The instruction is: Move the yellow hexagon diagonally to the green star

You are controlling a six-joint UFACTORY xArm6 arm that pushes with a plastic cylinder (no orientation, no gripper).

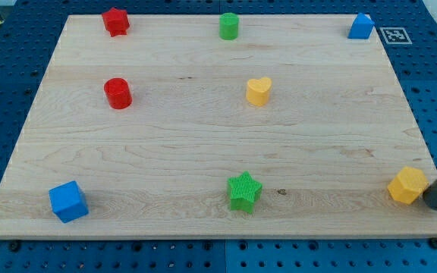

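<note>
The yellow hexagon [407, 185] sits near the board's right edge at the view's lower right. The green star [243, 190] lies at the bottom centre, well to the hexagon's left. My tip [435, 203] is the lower end of a dark rod entering from the right edge; it stands just right of and slightly below the hexagon, touching or almost touching it.
On the wooden board [203, 144]: a yellow heart [259, 91] at centre, a red cylinder [117, 93] at left, a red star [115, 21] top left, a green cylinder [229, 26] top centre, a blue block [361, 26] top right, a blue cube [68, 201] bottom left.
</note>
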